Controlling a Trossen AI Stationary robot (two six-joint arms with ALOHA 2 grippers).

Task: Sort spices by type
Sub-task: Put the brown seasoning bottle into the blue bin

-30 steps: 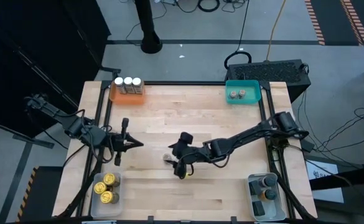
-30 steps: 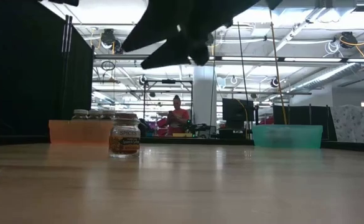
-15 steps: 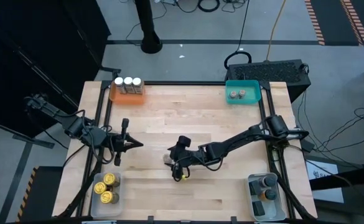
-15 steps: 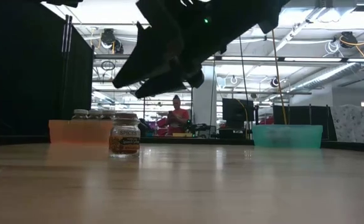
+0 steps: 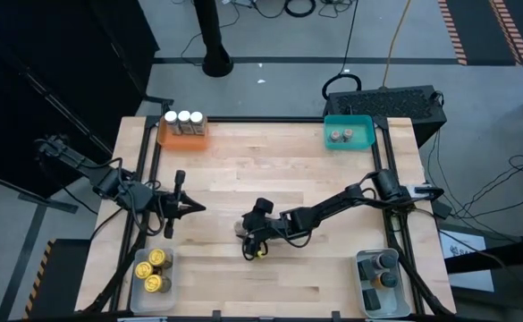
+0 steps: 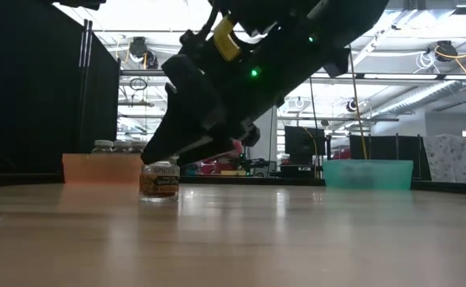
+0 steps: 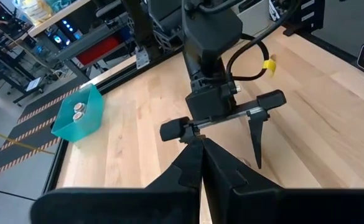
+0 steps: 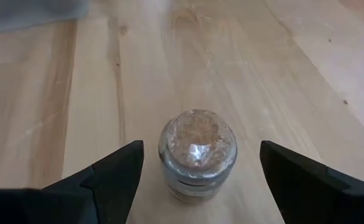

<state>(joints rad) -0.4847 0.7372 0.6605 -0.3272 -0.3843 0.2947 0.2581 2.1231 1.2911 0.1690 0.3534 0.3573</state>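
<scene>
One small glass spice jar [image 8: 197, 155] with a brownish top stands upright on its base near the middle of the table [image 5: 279, 179], also seen in the low view [image 6: 159, 182]. My right gripper [image 8: 200, 152] is open and slants down over it. Its two fingers [image 8: 116, 174] stand on either side of the jar, apart from it. In the high view the right gripper [image 5: 250, 236] sits just right of the jar [image 5: 240, 228]. My left gripper [image 5: 177, 207] is shut and waits above the table's left side, holding nothing.
An orange tray [image 5: 166, 136] with three white-topped jars stands at the far left. A teal tray [image 5: 361, 131] at the far right holds two grey-lidded jars. Clear trays sit at the near left [image 5: 138, 284], with yellow jars, and the near right [image 5: 365, 286], with dark jars.
My right gripper has come down toward the jar and a little toward the table's left edge, so its fingers now stand around the jar. The jar has stayed where it was.
</scene>
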